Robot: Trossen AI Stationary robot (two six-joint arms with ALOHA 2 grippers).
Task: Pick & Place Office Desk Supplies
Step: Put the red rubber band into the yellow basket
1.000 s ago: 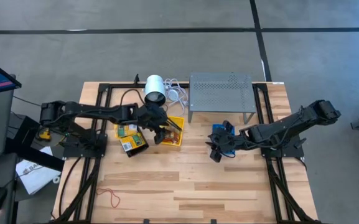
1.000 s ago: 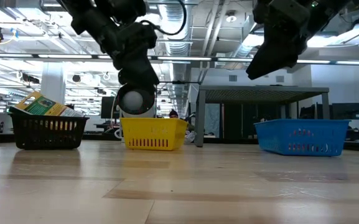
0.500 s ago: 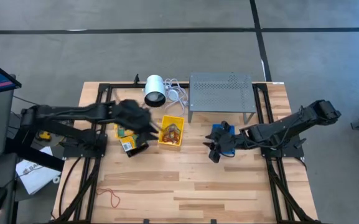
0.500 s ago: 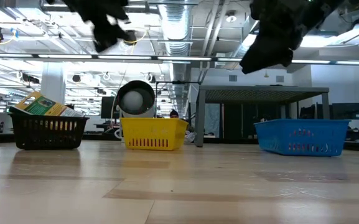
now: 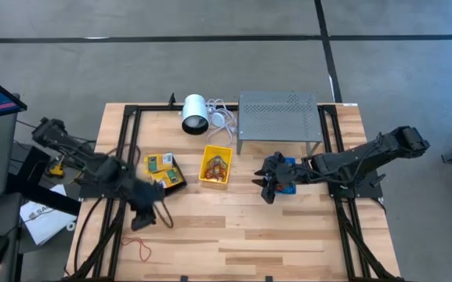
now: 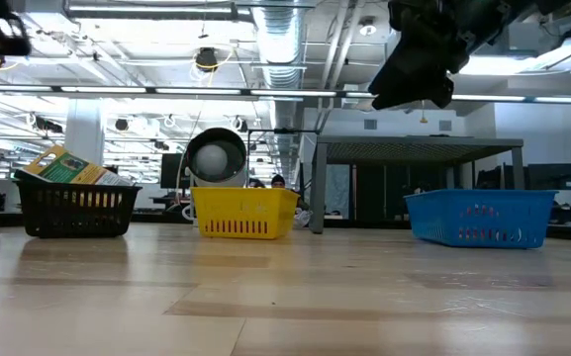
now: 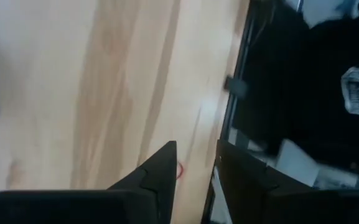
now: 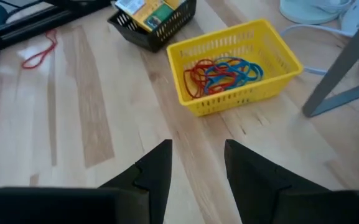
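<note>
My left gripper point(image 5: 140, 221) hangs open and empty above bare wood at the near left, and its wrist view point(image 7: 195, 150) shows a gap between the fingers. A red rubber band point(image 5: 136, 247) lies flat on the table just nearer. The black bin point(image 5: 164, 172) holds yellow-and-green packets. The yellow bin point(image 8: 234, 67) holds red, blue and orange rubber bands. My right gripper point(image 5: 267, 190) stands open and empty point(image 8: 198, 148) above the table, at the left end of the blue bin point(image 5: 290, 168).
A white cylinder point(image 5: 195, 113) with a white cable and a grey perforated stand point(image 5: 279, 117) stand at the far edge. Black frame rails point(image 5: 124, 157) run along both sides. Bare wood lies across the near middle point(image 5: 241, 235).
My left gripper has swung away from the yellow bin, past the black bin, toward the table's near left, turning as it went, and now hangs near the red rubber band. The bins and bands lie as before.
</note>
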